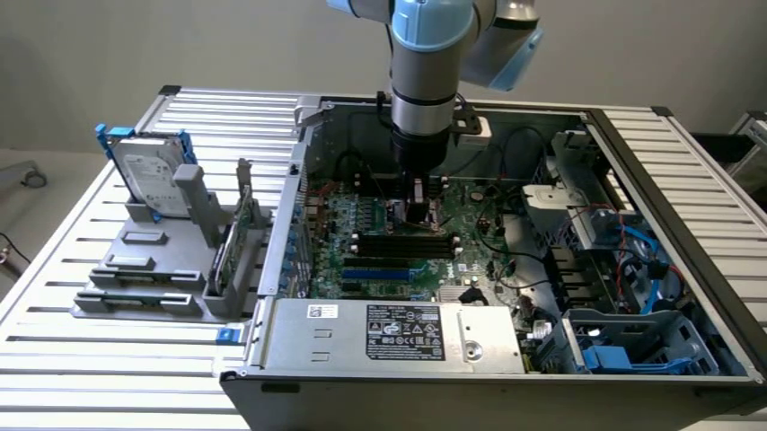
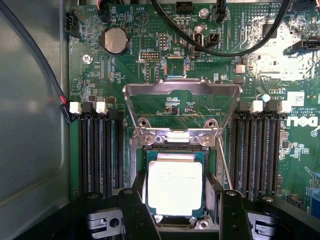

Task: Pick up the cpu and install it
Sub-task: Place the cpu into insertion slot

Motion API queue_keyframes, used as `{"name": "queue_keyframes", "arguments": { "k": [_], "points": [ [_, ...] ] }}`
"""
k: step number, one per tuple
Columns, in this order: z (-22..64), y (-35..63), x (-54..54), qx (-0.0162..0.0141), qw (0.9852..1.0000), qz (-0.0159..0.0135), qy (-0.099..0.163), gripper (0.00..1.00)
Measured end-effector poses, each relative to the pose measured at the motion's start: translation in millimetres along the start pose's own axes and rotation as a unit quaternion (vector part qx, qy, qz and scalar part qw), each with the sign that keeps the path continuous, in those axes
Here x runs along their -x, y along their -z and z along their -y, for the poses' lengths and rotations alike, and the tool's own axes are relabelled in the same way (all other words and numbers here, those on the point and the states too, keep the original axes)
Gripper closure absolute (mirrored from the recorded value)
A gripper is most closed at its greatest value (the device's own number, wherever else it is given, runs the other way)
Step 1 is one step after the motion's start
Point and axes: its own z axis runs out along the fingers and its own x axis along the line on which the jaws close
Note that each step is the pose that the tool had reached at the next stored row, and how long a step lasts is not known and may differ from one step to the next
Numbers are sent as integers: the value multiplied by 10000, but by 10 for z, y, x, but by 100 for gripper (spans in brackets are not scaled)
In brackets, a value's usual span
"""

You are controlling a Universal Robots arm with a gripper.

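Fingers pinch the cpu by its edges over the socket, where slight tilt could bend its pins.

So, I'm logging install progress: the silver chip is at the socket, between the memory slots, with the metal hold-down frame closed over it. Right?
Not quite. The metal frame is swung open, away from the socket, and covers nothing. The wrist view shows the silver chip bare at the socket, with memory slots on both sides.
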Motion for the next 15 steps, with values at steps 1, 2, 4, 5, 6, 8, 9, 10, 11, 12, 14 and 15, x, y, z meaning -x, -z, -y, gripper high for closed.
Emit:
{"name": "queue_keyframes", "arguments": {
  "k": [1,2,4,5,6,8,9,10,11,12,14,15],
  "points": [
    [0,0,0,0,10000,0,0,45],
    [0,0,1,0,10000,0,0,45],
    [0,0,2,0,10000,2,0,45],
    [0,0,2,0,10000,2,0,45],
    [0,0,4,0,10000,6,0,45],
    [-2,-2,4,0,10000,12,0,45],
    [-2,-2,4,0,10000,13,0,45],
    [-2,-3,4,0,10000,14,1,45],
    [-2,-3,4,0,10000,15,1,45],
    [-3,-4,4,0,10000,17,1,45],
    [-2,-5,4,0,10000,19,1,45],
    [-2,-5,4,0,10000,20,1,45]
  ]
}}
